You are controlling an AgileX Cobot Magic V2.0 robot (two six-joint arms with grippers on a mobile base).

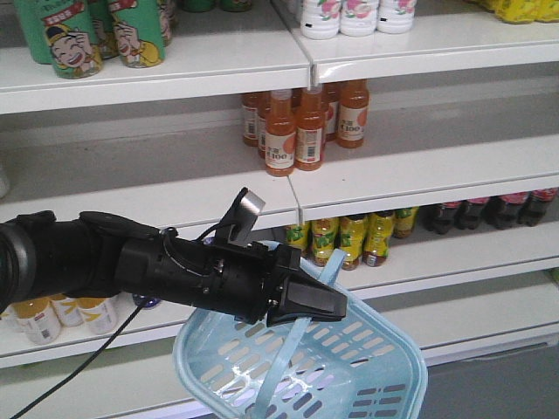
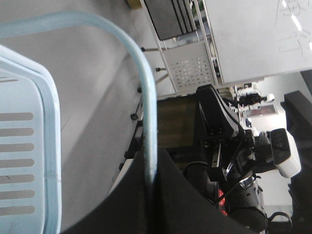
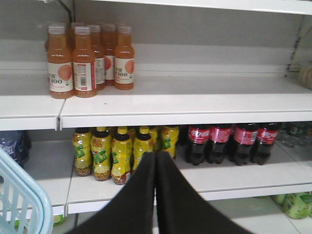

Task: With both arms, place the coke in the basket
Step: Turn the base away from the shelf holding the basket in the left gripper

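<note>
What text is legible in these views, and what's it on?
"100": white labels on the orange juice bottles.
Cola bottles: white script on red labels, too blurred to read.
Yellow bottles and green cartoon cans: print unreadable.
Basket: no text.

From the front view we look down at the shelves, the left arm close across the foreground; our left wrist view sits tight against the handle, facing out over the floor; our right wrist view faces the shelves from nearer, sharing the orange bottles and a corner of the basket with the front.
</note>
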